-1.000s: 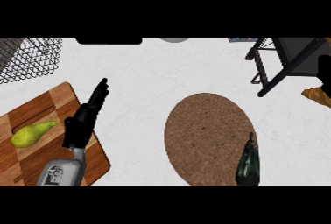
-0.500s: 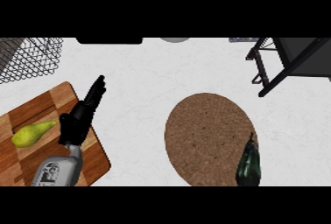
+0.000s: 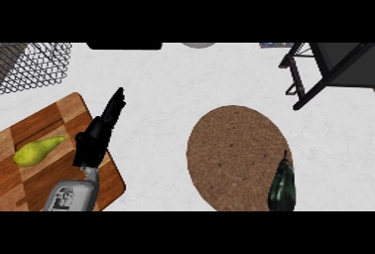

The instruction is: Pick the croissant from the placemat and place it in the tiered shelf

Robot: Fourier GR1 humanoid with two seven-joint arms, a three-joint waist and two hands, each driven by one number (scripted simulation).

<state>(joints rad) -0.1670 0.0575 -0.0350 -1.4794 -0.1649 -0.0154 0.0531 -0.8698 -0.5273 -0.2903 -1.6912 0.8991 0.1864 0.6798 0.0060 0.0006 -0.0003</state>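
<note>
The brown oval placemat lies at the counter's middle right, and no croissant shows on it or anywhere else in view. A dark green vegetable rests on the mat's lower right edge. The black tiered shelf stands at the upper right, cut off by the view's edge. My left hand hovers over the wooden cutting board's right edge, open with its fingers straight and pointing up the view. My right hand is out of view.
A wooden cutting board at the lower left carries a yellow-green pear. A wire basket sits in the upper left corner. Dark and pale items line the counter's far edge.
A brown object that showed at the right edge below the shelf one second ago is gone from view. The left hand has barely moved.
</note>
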